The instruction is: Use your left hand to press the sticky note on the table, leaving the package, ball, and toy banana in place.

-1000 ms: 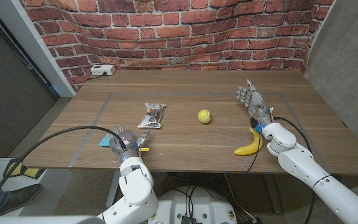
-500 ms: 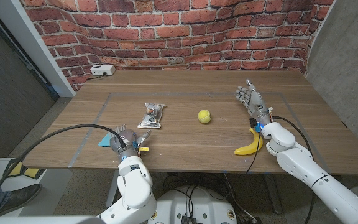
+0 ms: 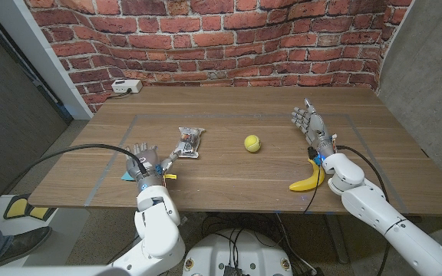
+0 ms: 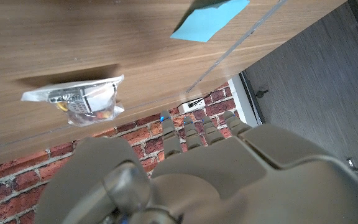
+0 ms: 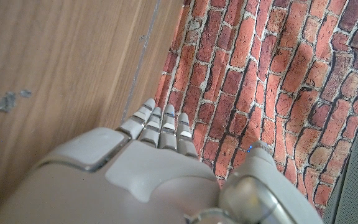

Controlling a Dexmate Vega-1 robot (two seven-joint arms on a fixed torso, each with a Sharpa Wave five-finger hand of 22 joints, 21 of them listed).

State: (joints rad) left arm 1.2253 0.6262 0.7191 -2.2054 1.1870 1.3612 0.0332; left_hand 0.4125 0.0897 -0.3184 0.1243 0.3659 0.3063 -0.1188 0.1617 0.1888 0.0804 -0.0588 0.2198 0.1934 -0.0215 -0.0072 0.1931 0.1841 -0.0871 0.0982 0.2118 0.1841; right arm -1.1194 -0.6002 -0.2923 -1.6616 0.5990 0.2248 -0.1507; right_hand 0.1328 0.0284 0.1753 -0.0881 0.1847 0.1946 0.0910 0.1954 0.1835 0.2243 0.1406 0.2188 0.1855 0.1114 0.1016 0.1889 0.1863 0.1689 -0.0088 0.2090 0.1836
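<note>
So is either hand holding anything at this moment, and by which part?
Nothing is held. The left hand hovers open over the blue sticky note; the right hand is open near the toy banana.

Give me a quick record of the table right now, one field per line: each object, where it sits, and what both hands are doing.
sticky note: blue sticky note, near the table's front left, partly under the left hand
left hand: left hand over the note, fingers spread, holding nothing; contact cannot be told
package: package just beyond and right of the left hand, apart from it
ball: yellow ball at mid-table
toy banana: toy banana at the front edge by the right wrist
right hand: right hand raised, open, empty
</note>
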